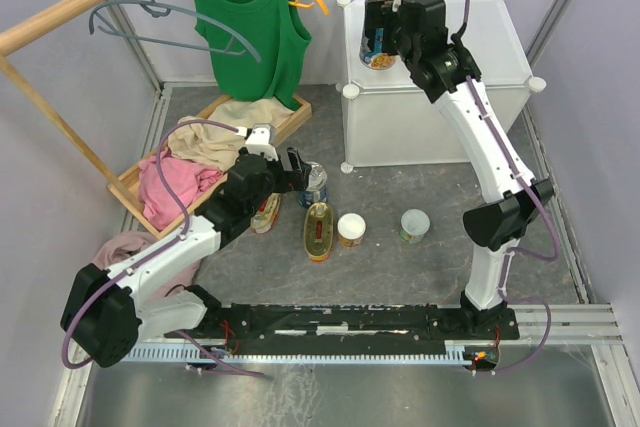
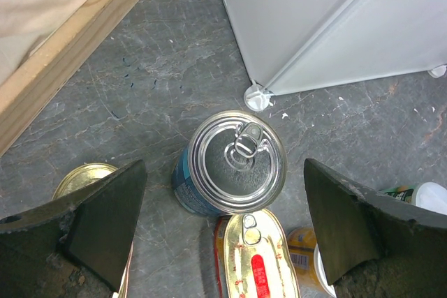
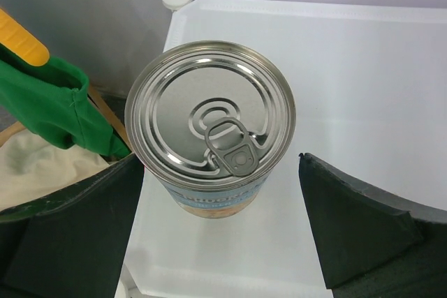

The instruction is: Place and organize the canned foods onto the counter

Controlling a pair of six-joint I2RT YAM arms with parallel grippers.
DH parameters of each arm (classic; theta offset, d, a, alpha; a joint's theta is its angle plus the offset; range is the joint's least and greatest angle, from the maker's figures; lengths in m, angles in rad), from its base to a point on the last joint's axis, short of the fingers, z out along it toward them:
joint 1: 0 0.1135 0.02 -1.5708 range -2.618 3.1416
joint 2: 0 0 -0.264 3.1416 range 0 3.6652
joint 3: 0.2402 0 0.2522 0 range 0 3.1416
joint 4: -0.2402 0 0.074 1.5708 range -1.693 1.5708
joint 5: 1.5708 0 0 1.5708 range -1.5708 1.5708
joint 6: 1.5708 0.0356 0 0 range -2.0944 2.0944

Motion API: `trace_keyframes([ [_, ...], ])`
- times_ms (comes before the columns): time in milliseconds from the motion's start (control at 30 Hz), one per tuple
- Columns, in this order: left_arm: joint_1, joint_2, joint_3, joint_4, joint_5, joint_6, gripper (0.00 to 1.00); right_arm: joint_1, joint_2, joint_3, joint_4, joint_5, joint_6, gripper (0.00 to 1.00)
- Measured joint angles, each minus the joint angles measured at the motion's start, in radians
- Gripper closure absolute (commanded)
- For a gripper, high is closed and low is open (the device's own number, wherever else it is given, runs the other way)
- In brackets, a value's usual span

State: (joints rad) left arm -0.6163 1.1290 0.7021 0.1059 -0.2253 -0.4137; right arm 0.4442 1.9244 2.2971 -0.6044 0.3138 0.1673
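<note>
Counter [image 1: 490, 37]: stands far right on the desk [image 1: 440, 187]. One tall blue-labelled tin [image 3: 209, 113] stands upright on its top, between the spread, non-contacting fingers of the right claw [image 3: 218, 172]. Left claw [image 2: 225, 165]: open, above the second tall tin [image 2: 237, 151] on the desk. Oval tin [image 1: 318, 230], orange-label can [image 1: 351, 229], green-label can [image 1: 415, 224]: alongside, on the desk.

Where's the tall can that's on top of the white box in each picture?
Top external: the tall can sits upper middle, on the white box, near its left edge.
Left wrist: not in it; the other tall can there stands on the floor.
Right wrist: middle of the picture.
Shared landmark: the white box, seen in all three.
</note>
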Motion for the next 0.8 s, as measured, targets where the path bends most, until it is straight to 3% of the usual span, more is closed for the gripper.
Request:
trace_keyframes([
  [267,0.000,0.005,0.000,-0.006,0.000,-0.004,0.01,0.000,-0.036,-0.021,0.008,0.001,0.000,0.01],
  [567,0.000,0.017,0.000,-0.003,0.000,-0.004,0.01,0.001,-0.166,-0.199,0.038,0.013,0.000,0.00],
  [700,0.000,0.030,0.000,-0.003,0.001,-0.004,0.01,0.001,-0.206,-0.244,0.058,0.016,0.000,0.09],
  [800,0.000,0.035,0.000,-0.002,0.001,-0.004,0.01,0.001,-0.235,-0.282,0.071,0.019,0.002,0.29],
])
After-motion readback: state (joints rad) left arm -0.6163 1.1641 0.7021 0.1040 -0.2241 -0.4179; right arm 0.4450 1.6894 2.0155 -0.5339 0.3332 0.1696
